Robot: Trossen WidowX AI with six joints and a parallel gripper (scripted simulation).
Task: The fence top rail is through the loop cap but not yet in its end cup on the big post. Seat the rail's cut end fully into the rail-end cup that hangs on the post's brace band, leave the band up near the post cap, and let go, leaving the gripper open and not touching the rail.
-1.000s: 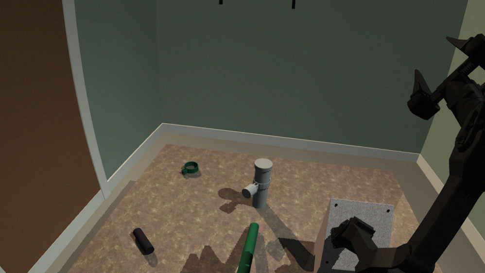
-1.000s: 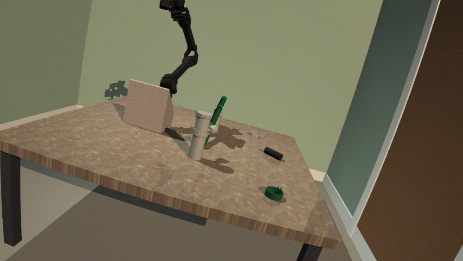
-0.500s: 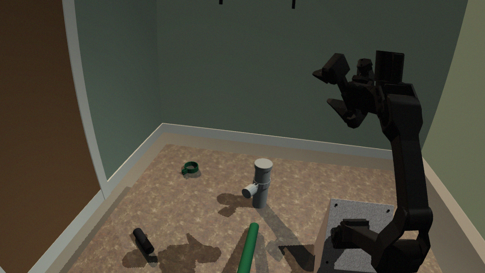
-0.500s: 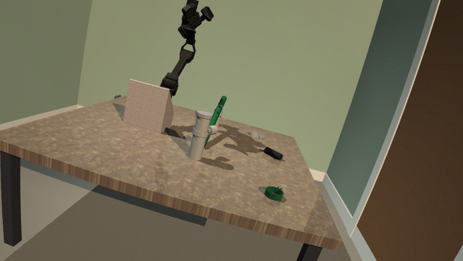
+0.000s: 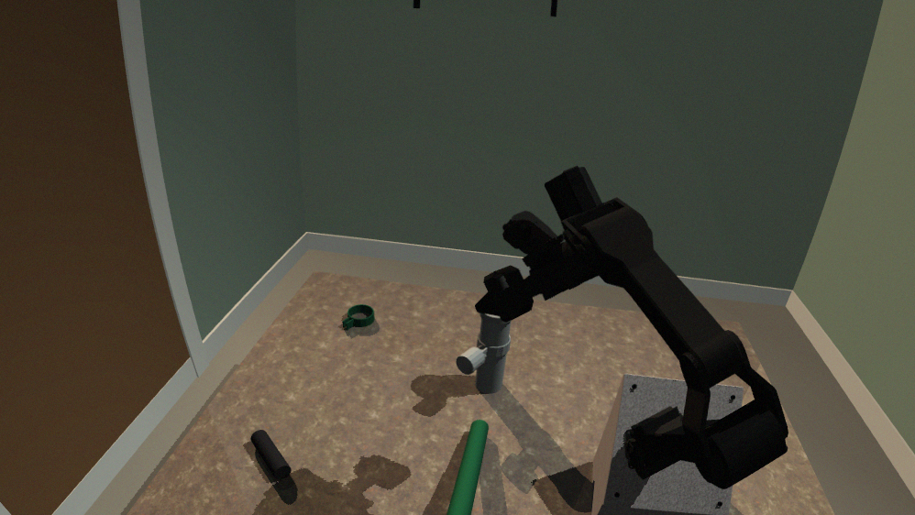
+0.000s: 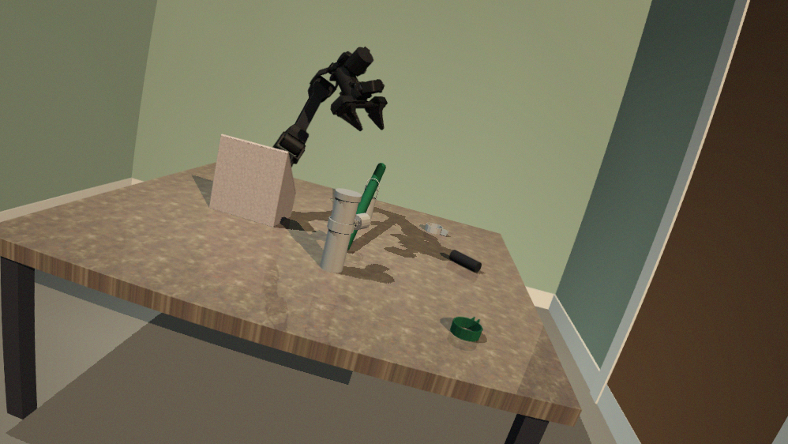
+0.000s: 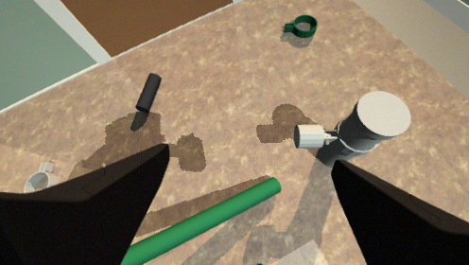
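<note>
Top: high, oblique, facing 12 o'clock. Exterior: roughly opposite, facing top's 5 o'clock. Wrist: close, steeply downward. All share the big post.

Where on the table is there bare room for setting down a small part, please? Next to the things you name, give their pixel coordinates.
One bare patch lies between the green ring clamp (image 5: 360, 324) (image 6: 466, 330) (image 7: 303, 26) and the black cylinder (image 5: 270, 453) (image 6: 464, 261) (image 7: 148, 93). It is crowded between the grey round post (image 5: 490, 374) (image 6: 334, 250) (image 7: 356, 134) and the green rail (image 5: 468, 466) (image 6: 365, 199) (image 7: 203, 220), where the white cup juts out.
</note>
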